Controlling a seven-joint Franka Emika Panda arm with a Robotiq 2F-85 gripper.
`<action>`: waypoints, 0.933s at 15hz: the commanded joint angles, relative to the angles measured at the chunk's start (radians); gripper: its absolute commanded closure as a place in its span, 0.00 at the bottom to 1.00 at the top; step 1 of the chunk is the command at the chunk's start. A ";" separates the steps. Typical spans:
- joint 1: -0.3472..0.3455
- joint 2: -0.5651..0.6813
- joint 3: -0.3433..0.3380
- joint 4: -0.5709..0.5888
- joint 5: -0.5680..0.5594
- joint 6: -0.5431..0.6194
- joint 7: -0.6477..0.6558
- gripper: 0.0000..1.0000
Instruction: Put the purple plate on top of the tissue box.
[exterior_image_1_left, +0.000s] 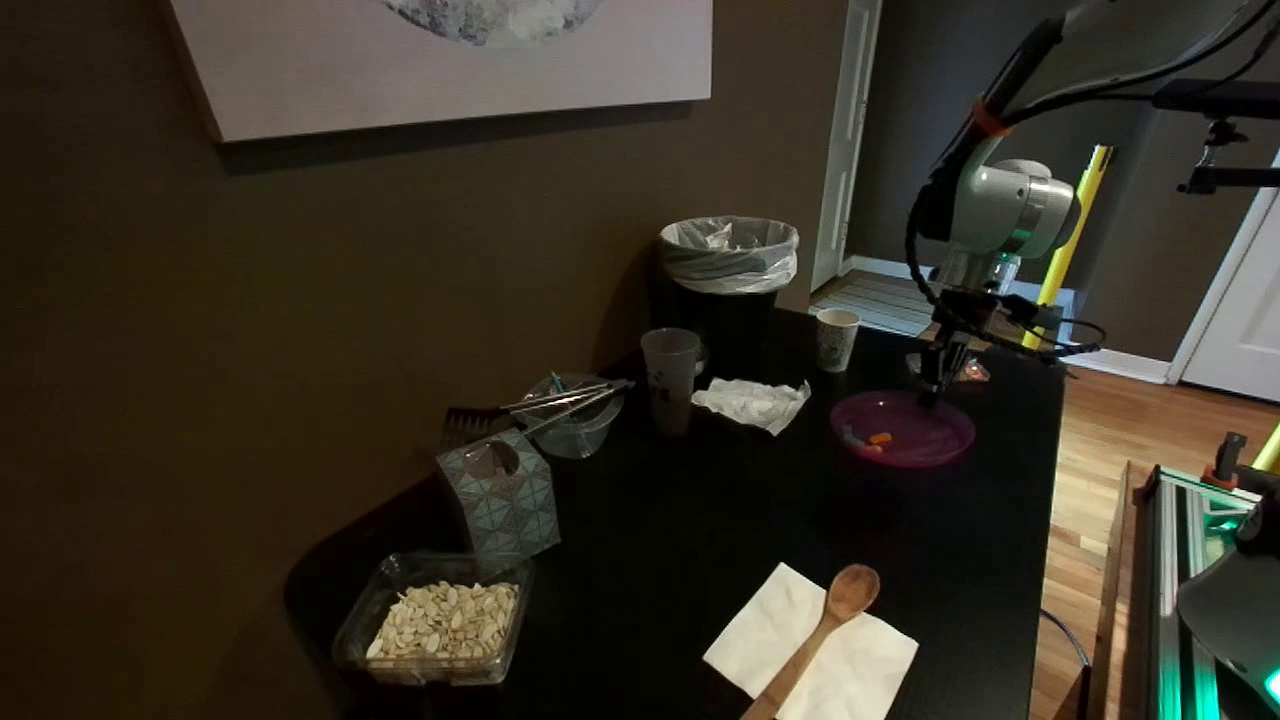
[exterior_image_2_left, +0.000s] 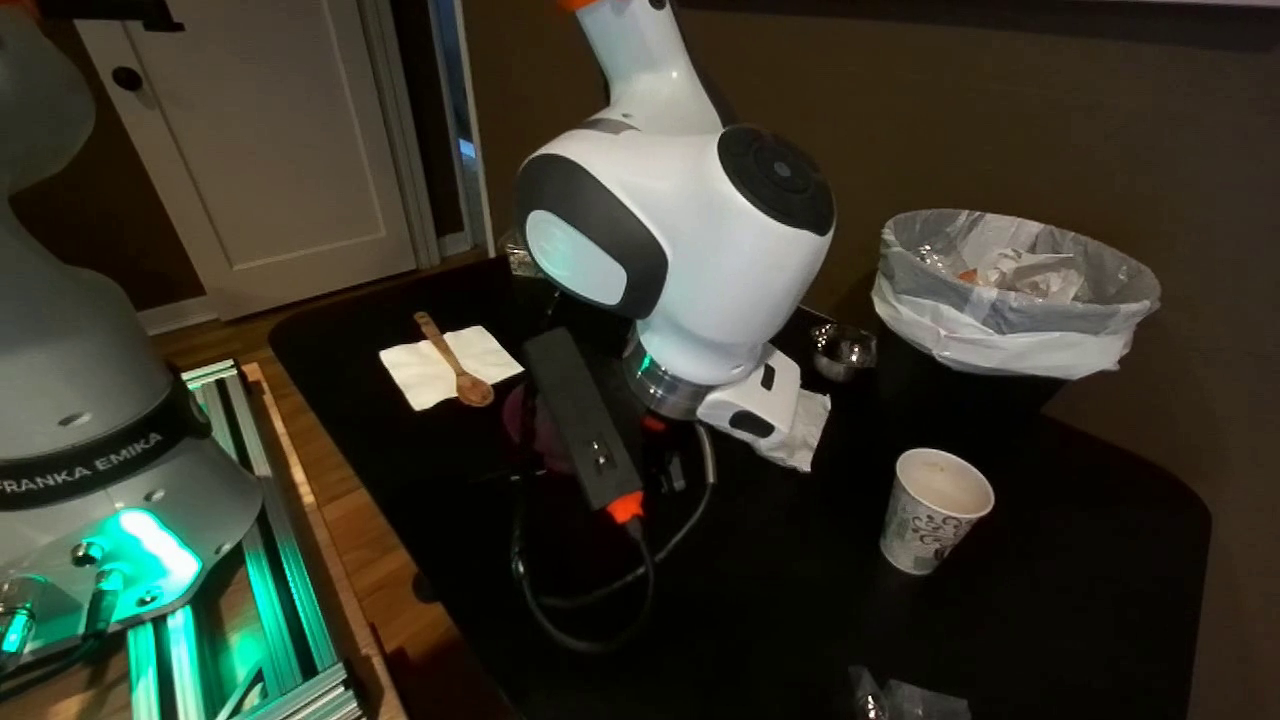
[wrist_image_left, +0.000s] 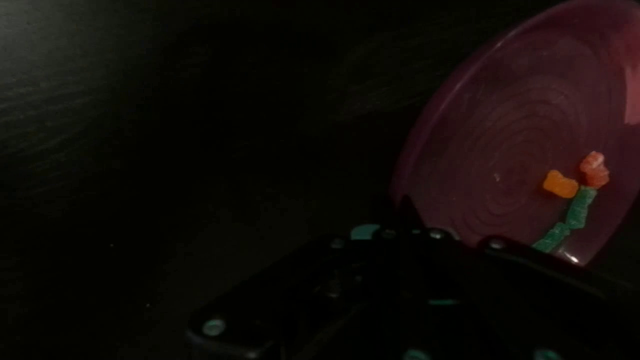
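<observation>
The purple plate (exterior_image_1_left: 915, 440) is over the black table, with several orange, red and green candy pieces in it. It also shows in the wrist view (wrist_image_left: 490, 130), and partly behind the arm in an exterior view (exterior_image_2_left: 540, 430). My gripper (exterior_image_1_left: 930, 398) points down at the plate's far rim. In the wrist view the fingertips (wrist_image_left: 400, 210) are close together with the rim between them. Whether the plate touches the table is hard to tell. The grey patterned tissue box (exterior_image_1_left: 515, 500) stands at the table's wall side, well apart from the plate, with an opening at its top.
A clear tub of pale flakes (exterior_image_1_left: 440, 625) touches the tissue box. Behind it are a clear bowl with utensils (exterior_image_1_left: 575, 420) and a tall cup (exterior_image_1_left: 670, 375). A wooden spoon on napkins (exterior_image_1_left: 850, 595), a crumpled napkin (exterior_image_1_left: 755, 402), a paper cup (exterior_image_1_left: 836, 340) and a bin (exterior_image_1_left: 730, 255) stand around.
</observation>
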 joint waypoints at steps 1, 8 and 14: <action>-0.012 -0.004 0.012 0.000 -0.006 0.000 0.005 0.96; 0.030 -0.045 0.097 -0.017 0.145 -0.002 0.010 0.99; 0.130 -0.130 0.116 -0.007 0.105 0.022 0.147 0.99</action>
